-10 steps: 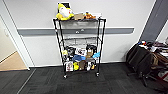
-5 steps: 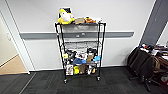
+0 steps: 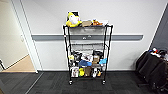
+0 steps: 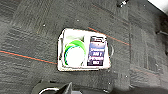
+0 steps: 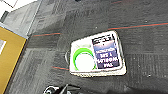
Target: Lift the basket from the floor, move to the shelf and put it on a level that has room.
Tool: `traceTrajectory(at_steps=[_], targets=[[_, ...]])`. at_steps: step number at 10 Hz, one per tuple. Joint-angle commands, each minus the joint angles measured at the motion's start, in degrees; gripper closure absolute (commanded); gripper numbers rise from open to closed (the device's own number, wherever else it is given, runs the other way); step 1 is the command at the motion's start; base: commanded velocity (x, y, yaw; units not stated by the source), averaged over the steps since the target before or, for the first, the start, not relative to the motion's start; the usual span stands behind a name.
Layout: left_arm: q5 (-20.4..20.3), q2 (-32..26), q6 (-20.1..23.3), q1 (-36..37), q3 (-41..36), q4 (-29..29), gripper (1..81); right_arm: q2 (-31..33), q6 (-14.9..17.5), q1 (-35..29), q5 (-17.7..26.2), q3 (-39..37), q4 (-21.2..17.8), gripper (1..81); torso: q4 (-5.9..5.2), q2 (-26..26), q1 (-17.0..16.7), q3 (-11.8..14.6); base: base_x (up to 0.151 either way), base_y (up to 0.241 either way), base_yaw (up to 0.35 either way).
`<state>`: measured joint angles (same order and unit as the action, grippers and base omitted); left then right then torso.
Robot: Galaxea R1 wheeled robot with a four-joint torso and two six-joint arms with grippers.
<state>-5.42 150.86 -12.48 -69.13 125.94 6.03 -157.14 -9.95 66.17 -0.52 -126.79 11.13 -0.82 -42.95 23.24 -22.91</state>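
Room: white wall with a grey rail, an open doorway on one side, dark bags on the other side.
Floor [image 4: 30,37]: dark carpet tiles with thin red lines.
Basket [image 4: 84,51]: small, with a white rim, sitting flat on the carpet. It shows below both arms in the wrist views. A red line runs under it.
Inside the basket: a round white thing with a green ring [image 4: 73,53] and a dark blue packet [image 4: 96,53], side by side.
Shelf [image 3: 87,53]: tall black wire rack on little wheels, standing against the wall ahead of the robot.
Top level: plush toys [image 3: 73,20] and small things.
Level [image 3: 87,45]: second from the top. It looks bare, so the basket could go there.
Lower levels: packed with many small things.
Left pincer: I cannot tell if it is open or closed. It holds nothing, as far as I can see.
Right pincer: I cannot tell either. The basket lies apart from it, down on the carpet.
Done: nothing yet, I think. The basket is not lifted.
Left to do: pick it up, go to the rack, set it on the bare level.
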Motion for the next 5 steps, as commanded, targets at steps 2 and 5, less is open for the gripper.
traceTrajectory(at_steps=[2,5], targets=[[2.0,-1.4,-0.3,5.5,-0.5,0.4,1.0,1.0,-0.2,-7.8,1.9,0.9,-0.9,1.0,0.0,-7.1,4.5,-6.6,0.0,0.0,0.0],[1.8,-1.7,-0.4,5.6,0.2,2.8,1.0,1.1,-0.2,-10.2,2.7,1.6,-0.8,1.0,0.0,-12.8,8.2,-12.0,0.0,0.0,0.0]])
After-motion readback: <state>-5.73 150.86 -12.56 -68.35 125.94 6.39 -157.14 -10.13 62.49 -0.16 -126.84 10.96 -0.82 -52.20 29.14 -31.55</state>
